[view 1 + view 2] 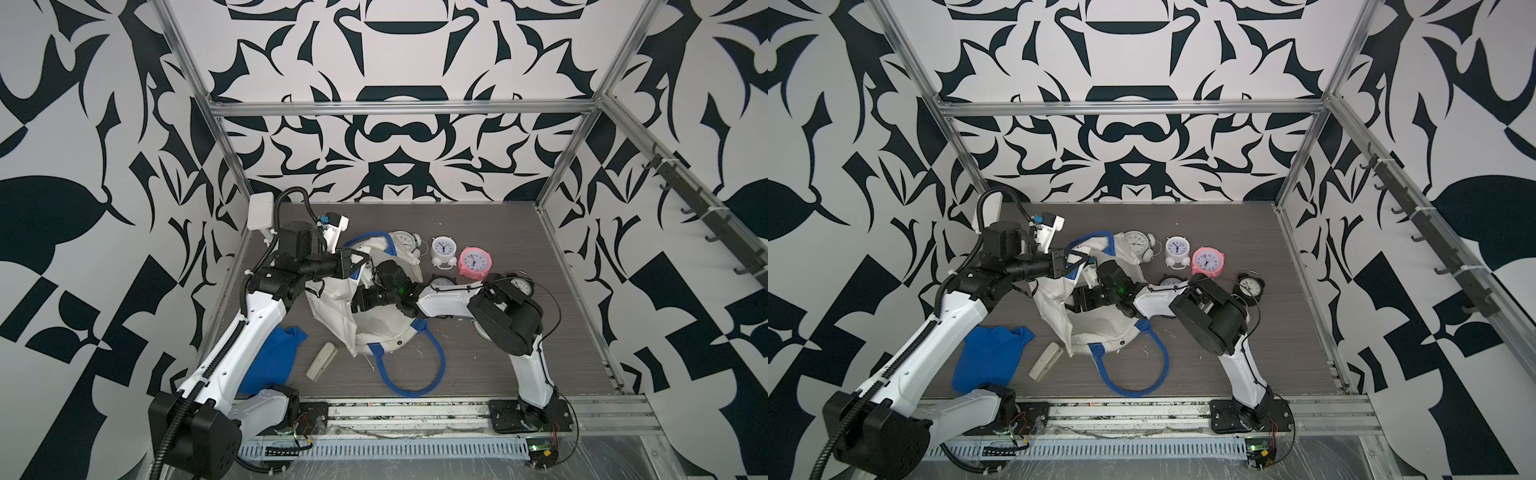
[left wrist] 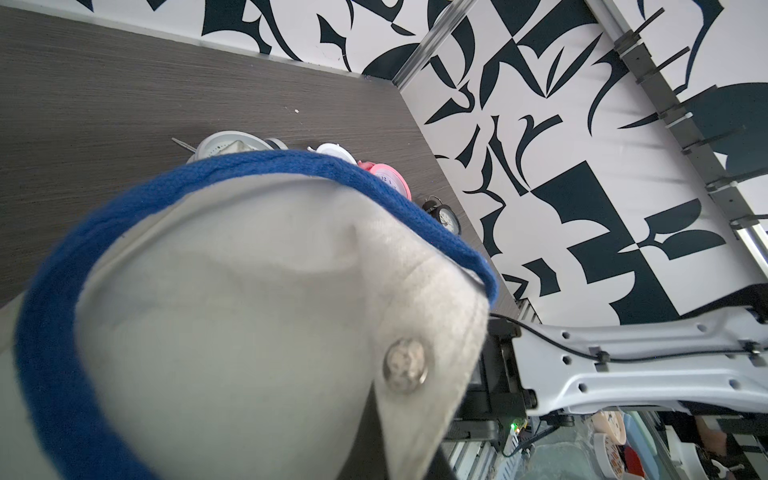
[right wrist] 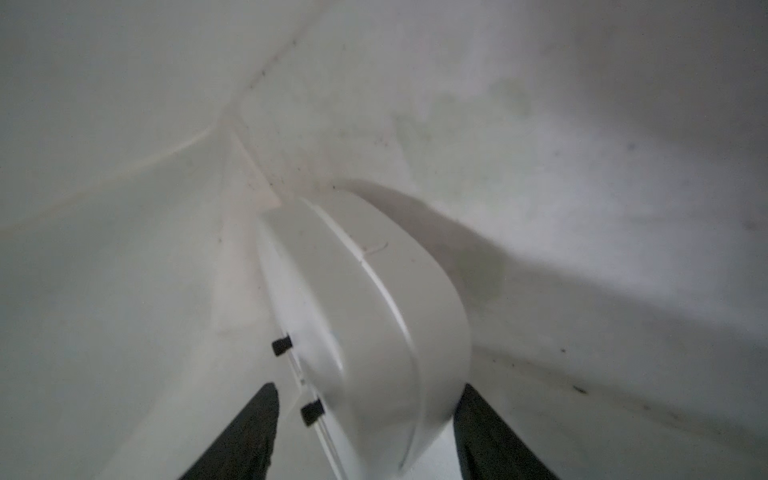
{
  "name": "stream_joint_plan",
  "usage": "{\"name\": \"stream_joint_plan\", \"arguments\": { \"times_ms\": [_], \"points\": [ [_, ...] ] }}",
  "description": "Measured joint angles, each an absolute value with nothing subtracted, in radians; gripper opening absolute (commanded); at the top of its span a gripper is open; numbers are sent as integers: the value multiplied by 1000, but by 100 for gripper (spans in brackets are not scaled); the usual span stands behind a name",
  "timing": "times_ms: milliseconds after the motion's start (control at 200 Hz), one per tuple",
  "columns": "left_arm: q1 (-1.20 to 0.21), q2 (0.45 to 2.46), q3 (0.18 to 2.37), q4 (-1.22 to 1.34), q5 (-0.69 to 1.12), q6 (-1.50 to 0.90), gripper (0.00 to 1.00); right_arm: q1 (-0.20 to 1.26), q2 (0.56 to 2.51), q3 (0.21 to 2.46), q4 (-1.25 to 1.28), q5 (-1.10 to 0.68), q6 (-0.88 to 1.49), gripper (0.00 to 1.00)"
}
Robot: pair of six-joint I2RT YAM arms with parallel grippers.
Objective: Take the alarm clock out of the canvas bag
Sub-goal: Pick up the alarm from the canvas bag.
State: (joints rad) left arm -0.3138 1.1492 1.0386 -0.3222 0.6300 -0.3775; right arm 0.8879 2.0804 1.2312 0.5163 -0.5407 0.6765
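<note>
The off-white canvas bag [image 1: 374, 328] [image 1: 1096, 332] lies on the table with its mouth lifted. My left gripper [image 1: 362, 254] [image 1: 1083, 258] is shut on its rim beside the blue handle [image 2: 291, 162] and holds the cloth [image 2: 249, 332] up. My right gripper [image 1: 356, 305] [image 1: 1074, 305] reaches inside the bag. In the right wrist view a white alarm clock [image 3: 374, 311] sits between its fingers [image 3: 245, 436], back knobs showing. The jaws stand open around it, one finger touching its edge and the other apart. Both top views hide this clock in the bag.
Other clocks stand behind and right of the bag: grey [image 1: 405, 241], white [image 1: 444, 249], pink [image 1: 473, 262], black [image 1: 519, 284]. A blue cloth [image 1: 274, 357] and a beige stapler-like object [image 1: 322, 360] lie front left. The bag's other handle [image 1: 415, 376] loops toward the front edge.
</note>
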Motion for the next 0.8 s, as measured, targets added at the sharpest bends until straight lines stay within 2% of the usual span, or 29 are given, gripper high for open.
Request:
{"name": "stream_joint_plan", "arguments": {
  "times_ms": [215,470,575,800],
  "points": [
    [-314,1148,1037,-322,633,-379,0,883,2119,1255,602,-562,717,72],
    [-314,1132,1027,-322,633,-385,0,884,2146,1253,708,-603,773,66],
    [-314,1131,1027,-319,634,-385,0,893,2134,1247,708,-606,769,61],
    [-313,1131,1027,-313,638,-393,0,924,2111,1240,677,-605,735,60]
  ]
}}
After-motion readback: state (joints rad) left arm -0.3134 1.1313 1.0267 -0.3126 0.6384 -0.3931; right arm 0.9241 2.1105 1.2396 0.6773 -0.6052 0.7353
